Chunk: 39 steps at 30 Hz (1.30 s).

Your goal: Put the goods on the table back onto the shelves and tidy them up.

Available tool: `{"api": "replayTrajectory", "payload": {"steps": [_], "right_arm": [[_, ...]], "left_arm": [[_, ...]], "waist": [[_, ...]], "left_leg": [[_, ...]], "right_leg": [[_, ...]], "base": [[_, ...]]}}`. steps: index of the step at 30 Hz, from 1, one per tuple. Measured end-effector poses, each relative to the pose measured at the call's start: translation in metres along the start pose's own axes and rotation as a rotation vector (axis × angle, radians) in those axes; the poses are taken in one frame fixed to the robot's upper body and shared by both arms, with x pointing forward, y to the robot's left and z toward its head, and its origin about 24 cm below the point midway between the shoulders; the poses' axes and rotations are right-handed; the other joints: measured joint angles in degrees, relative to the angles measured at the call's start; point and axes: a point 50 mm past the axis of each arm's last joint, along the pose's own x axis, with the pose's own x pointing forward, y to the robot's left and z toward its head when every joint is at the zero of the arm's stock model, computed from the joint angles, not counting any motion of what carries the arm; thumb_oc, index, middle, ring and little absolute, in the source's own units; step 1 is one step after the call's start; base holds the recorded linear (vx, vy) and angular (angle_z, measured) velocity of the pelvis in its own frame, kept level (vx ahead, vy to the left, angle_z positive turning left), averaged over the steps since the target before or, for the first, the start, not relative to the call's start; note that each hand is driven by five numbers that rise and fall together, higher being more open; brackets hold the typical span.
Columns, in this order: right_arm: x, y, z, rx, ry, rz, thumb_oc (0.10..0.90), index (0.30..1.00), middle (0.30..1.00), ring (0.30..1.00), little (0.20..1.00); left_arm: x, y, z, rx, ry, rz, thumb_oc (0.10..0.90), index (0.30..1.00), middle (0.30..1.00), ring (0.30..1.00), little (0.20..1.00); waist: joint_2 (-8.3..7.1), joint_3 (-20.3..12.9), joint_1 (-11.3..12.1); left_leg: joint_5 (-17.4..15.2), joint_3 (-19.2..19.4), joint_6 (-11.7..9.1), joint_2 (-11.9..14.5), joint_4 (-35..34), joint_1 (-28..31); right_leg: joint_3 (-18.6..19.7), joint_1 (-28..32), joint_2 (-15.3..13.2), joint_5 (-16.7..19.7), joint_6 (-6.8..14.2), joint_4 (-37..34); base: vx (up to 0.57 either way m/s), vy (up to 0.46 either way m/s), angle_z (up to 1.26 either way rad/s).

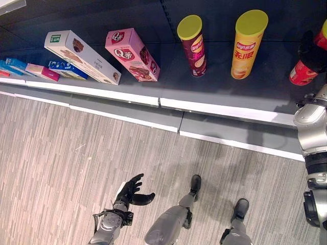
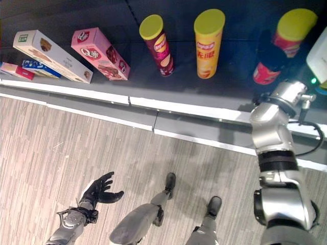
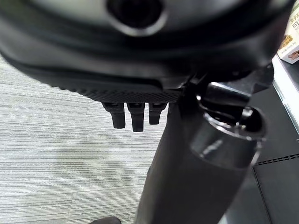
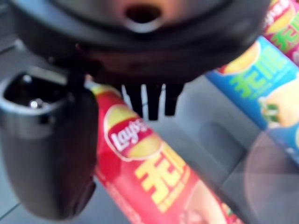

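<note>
Left eye view: dark shelf with white front edge spans the far side; striped floor lies open nearer. Left hand hangs low, fingers relaxed, empty.
Right eye view: right hand opens at the red can, far right.
Right wrist view: blue can lies beside it

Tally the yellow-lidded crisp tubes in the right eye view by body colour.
maroon tube: 1
yellow tube: 1
red tube, beside the right hand: 1
Total: 3
</note>
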Motion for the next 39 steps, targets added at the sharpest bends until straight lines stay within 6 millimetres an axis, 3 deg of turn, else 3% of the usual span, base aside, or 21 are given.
{"api": "replayTrajectory", "payload": {"steps": [13,21,28,33,36,39], "right_arm": [[-0.001,0.001,-0.002,0.064,0.065,-0.005,0.800,0.900,0.900,0.900,0.900],[0.003,-0.005,-0.002,0.093,0.079,-0.036,0.800,0.900,0.900,0.900,0.900],[0.003,-0.021,0.023,0.162,-0.042,-0.098,0.800,0.900,0.900,0.900,0.900],[-0.031,-0.013,0.037,0.279,-0.078,-0.049,0.800,0.900,0.900,0.900,0.900],[-0.070,-0.009,0.038,0.448,-0.001,0.020,0.800,0.900,0.900,0.900,0.900],[-0.125,-0.005,0.034,0.650,0.117,0.174,0.800,0.900,0.900,0.900,0.900]], "left_arm": [[0.000,0.000,0.000,0.002,0.000,-0.002,0.800,0.900,0.900,0.900,0.900],[0.001,0.002,-0.002,0.007,0.011,0.003,0.800,0.900,0.900,0.900,0.900],[0.003,0.007,-0.005,0.017,0.043,0.023,0.800,0.900,0.900,0.900,0.900],[0.003,0.015,-0.008,0.054,0.068,0.055,0.800,0.900,0.900,0.900,0.900],[0.002,0.018,-0.010,0.042,0.080,0.081,0.800,0.900,0.900,0.900,0.900],[0.001,0.021,-0.014,0.030,0.111,0.101,0.800,0.900,0.900,0.900,0.900]], "waist": [[-0.52,0.30,-0.27],[-3.14,0.76,-1.10],[-6.98,0.65,-2.18],[-11.38,0.25,-4.13],[-12.98,-0.06,-5.12],[-14.02,-0.16,-6.84]], "left_leg": [[0.64,-0.04,0.24,0.08,0.00,0.71],[0.79,0.00,0.33,0.15,0.00,1.08],[0.79,0.49,0.32,0.52,0.00,1.43],[0.56,1.85,0.02,0.87,-0.02,2.80],[0.11,2.53,-0.46,1.11,-0.03,3.45],[-0.61,3.57,-0.26,1.18,-0.04,5.16]], "right_leg": [[-0.15,0.85,0.16,0.38,0.18,0.00],[0.14,1.06,0.18,0.98,0.33,-0.01],[0.46,1.23,0.47,1.07,0.28,-0.02],[1.89,1.81,0.59,1.20,0.09,-0.03],[2.76,2.10,0.68,1.32,-0.07,-0.04],[3.64,3.40,0.58,1.35,-0.11,-0.03]], "base": [[0.00,0.000,0.00],[0.00,0.000,0.00],[0.00,-0.010,-0.01],[0.04,0.005,-0.15],[0.04,0.032,-0.13],[0.06,0.082,-0.16]]}}
